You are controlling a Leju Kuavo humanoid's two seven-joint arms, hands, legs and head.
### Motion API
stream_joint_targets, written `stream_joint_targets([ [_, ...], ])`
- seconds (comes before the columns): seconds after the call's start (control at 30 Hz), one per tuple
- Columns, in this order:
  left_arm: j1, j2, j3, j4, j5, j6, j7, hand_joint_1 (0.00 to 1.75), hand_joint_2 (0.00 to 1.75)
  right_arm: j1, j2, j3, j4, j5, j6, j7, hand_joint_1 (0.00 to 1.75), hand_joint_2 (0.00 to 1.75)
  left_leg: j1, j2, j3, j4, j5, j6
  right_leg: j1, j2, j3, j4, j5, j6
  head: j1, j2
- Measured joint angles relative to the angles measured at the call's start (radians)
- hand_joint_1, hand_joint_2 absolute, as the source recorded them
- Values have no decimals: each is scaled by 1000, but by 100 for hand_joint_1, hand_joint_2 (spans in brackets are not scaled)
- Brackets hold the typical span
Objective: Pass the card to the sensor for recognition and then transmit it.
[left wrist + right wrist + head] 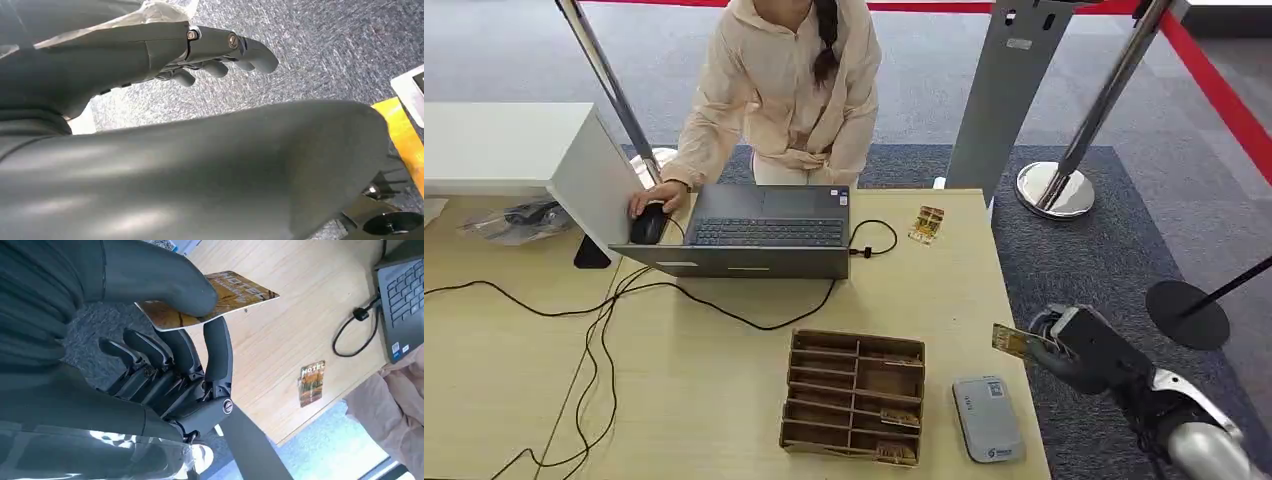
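Card (1012, 343) sits pinched in the right hand (1079, 350), between the thick thumb (165, 282) and a dark finger, with the other fingers loose below it. The hand hangs just off the right edge of the counter (724, 400), and the card pokes out toward the wood. The sensor (988, 418), a small grey box, lies flat on the near right part of the counter, close to the card and a bit nearer than it. A brown tray (854, 397) with slots stands just left of the sensor. Another card (927, 223) lies far off on the counter, by the laptop (764, 232), where a person (779, 90) rests a hand on a mouse (648, 224).

The left hand (220, 52) hangs low over the carpet with its fingers curled in and nothing in them.

What could go wrong? The card is held by a thin edge only, so it could slip out and drop on the floor if the hand swings fast or bumps the counter edge. If the card comes in too high or tilted, the sensor may not read it. The hand could also knock the sensor or the tray, since they stand so close together.
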Motion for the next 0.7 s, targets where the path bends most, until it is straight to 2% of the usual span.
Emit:
stream_joint_targets([
  [0.27,0,0,0,0,-9,-5,9,0,0,8,0,3,-2,13,34,40,175,175,0,0,0,0,0,0,0,0,0,0,0,0,0,0],
  [0.43,-1,0,0,0,-21,-9,9,0,0,8,0,37,5,17,52,66,175,175,0,0,0,0,0,0,0,0,0,0,0,0,0,0],
  [0.7,-2,0,0,0,-31,-10,9,0,0,1,8,108,28,19,61,69,175,175,0,0,0,0,0,0,0,0,0,0,0,0,0,0],
])
